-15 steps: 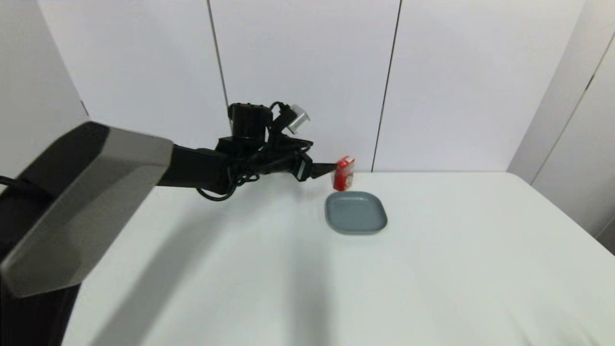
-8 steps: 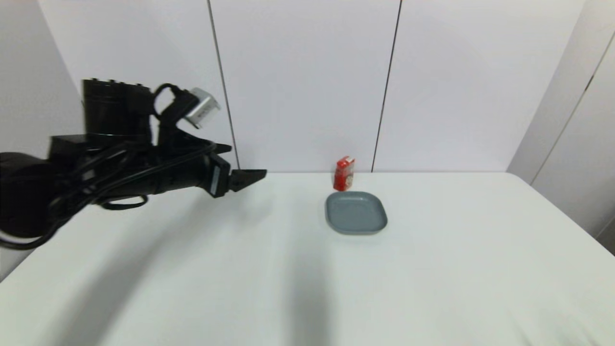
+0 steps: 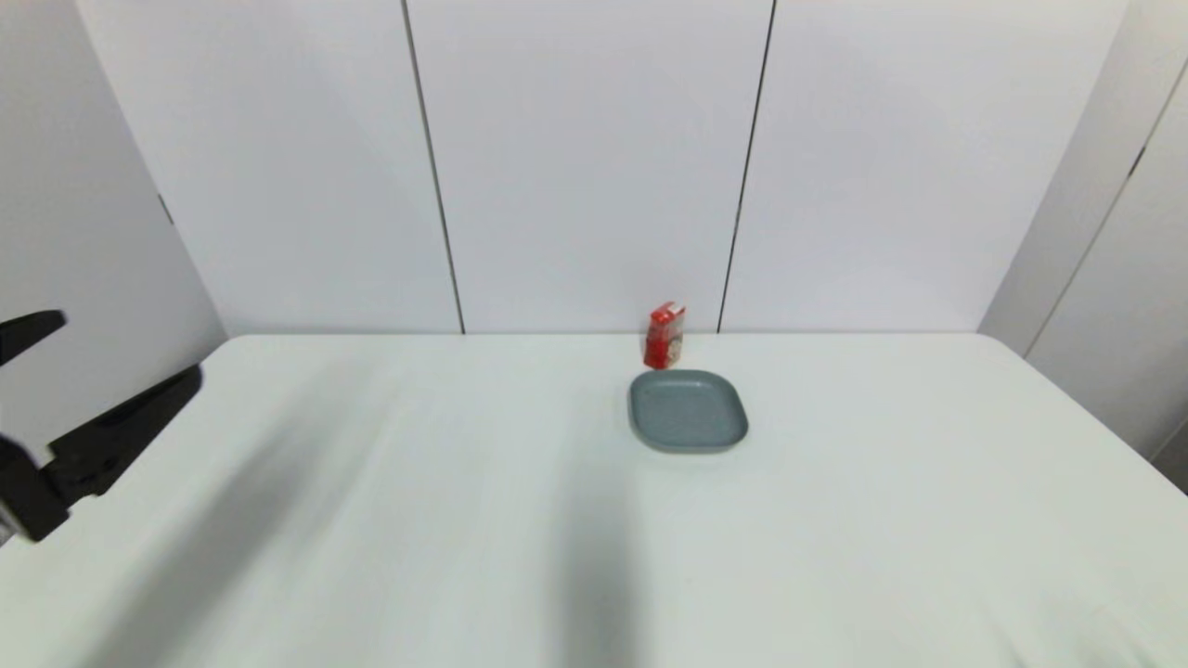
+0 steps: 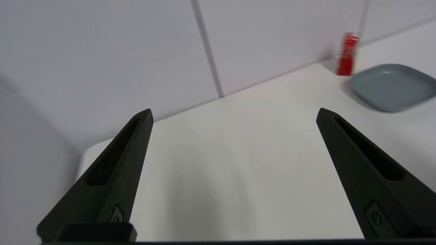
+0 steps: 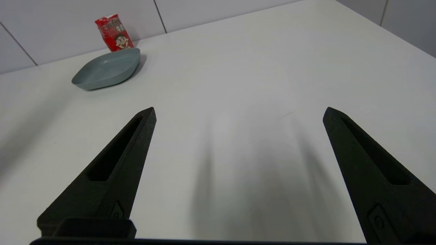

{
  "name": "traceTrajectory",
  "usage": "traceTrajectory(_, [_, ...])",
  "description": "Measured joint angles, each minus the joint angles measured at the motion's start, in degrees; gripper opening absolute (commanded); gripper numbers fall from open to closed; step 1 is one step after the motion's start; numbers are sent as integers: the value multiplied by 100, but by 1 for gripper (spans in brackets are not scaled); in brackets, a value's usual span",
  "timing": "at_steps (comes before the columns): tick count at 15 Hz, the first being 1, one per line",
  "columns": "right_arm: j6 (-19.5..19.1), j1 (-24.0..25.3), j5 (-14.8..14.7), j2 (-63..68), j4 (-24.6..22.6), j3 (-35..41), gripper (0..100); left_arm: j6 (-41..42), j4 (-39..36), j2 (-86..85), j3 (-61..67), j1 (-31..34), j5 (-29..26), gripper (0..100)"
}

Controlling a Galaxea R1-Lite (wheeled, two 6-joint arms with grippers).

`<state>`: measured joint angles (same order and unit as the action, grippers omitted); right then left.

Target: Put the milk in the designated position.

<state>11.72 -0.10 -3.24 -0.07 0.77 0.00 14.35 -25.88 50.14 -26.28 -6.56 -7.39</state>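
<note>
The milk [image 3: 665,335] stands upright on the white table [image 3: 835,520], at the far edge close to the wall [image 3: 594,158]. It sits just beyond the far rim of the grey plate [image 3: 688,411], slightly toward that rim's left end. In the right wrist view the carton [image 5: 114,32] shows a cartoon face on its front and stands right behind the plate [image 5: 108,69]; whether the two touch cannot be determined.

The left gripper [image 3: 125,357] is at the far left of the scene, above the table's left edge and well apart from the carton. Its two black fingers [image 4: 112,177] are spread wide, and nothing is between them. In the left wrist view the carton [image 4: 347,53] and the plate [image 4: 395,87] appear far off, near the wall.

The right gripper [image 5: 238,112] is outside the head view. Its own wrist view shows its fingers [image 5: 368,170] spread wide over bare table surface on the near side, holding nothing, well apart from the plate and the carton.
</note>
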Motion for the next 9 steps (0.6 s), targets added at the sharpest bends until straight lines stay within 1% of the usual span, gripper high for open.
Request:
traceTrajectory(2, [-1,0,0,0,0,0,100,-13,-179,-930,677,433,23,100])
traceTrajectory(4, [0,0,2,0,0,0,100,-33,-210,-1803,1220,651,37,100])
traceTrajectory(9, [0,0,2,0,2,0,100,-7,-77,-3510,2224,812,37,100])
